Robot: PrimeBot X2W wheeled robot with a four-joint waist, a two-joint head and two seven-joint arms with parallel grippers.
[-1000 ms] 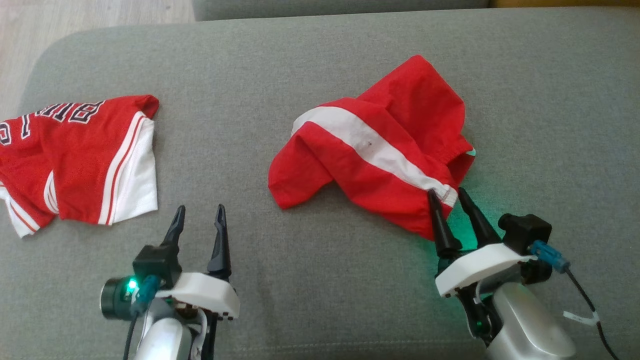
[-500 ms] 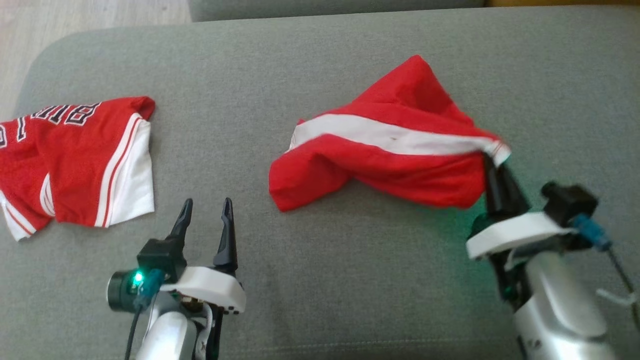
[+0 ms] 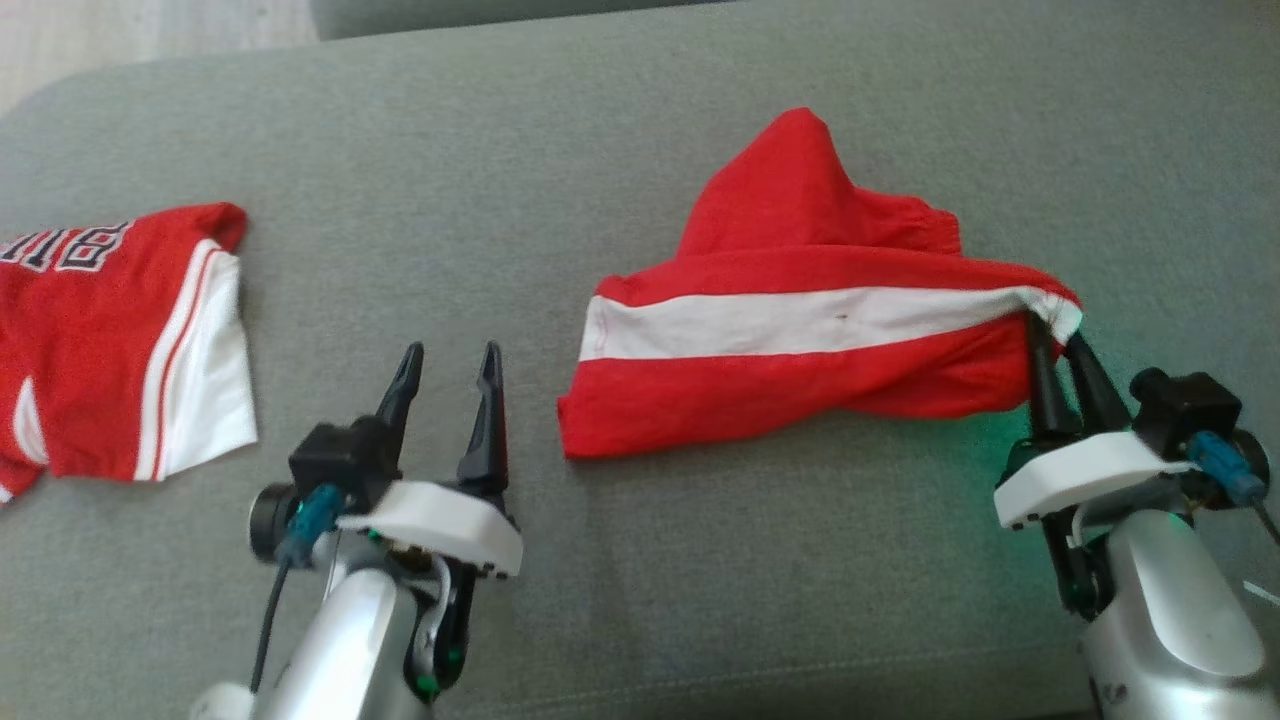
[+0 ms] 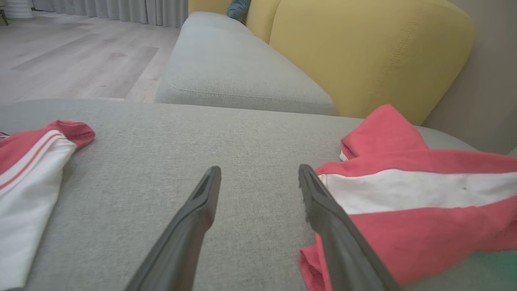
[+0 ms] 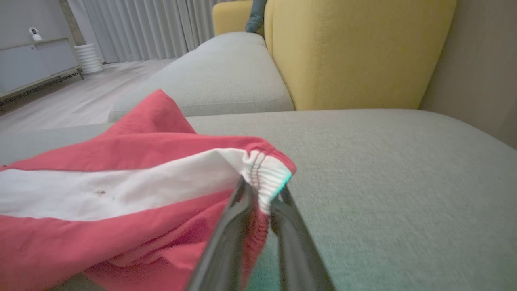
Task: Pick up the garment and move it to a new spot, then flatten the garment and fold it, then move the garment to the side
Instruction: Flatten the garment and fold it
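Note:
The garment is a pair of red shorts with a white side stripe, lying crumpled on the grey cushion. My right gripper is shut on the elastic waistband at the shorts' right end, holding that corner lifted and stretched; in the right wrist view the fingers pinch the white elastic of the shorts. My left gripper stands open just left of the shorts' lower left corner, touching nothing. The left wrist view shows the left gripper open, with the shorts beside the right finger.
A red and white jersey with lettering lies at the cushion's left; the left wrist view has the jersey at its left edge. A yellow backrest and another grey seat stand beyond. Wooden floor lies far left.
My right gripper closed on the waistband corner and pulled it up and to the right, stretching the shorts out. The camera has shifted right. The left gripper stays open.

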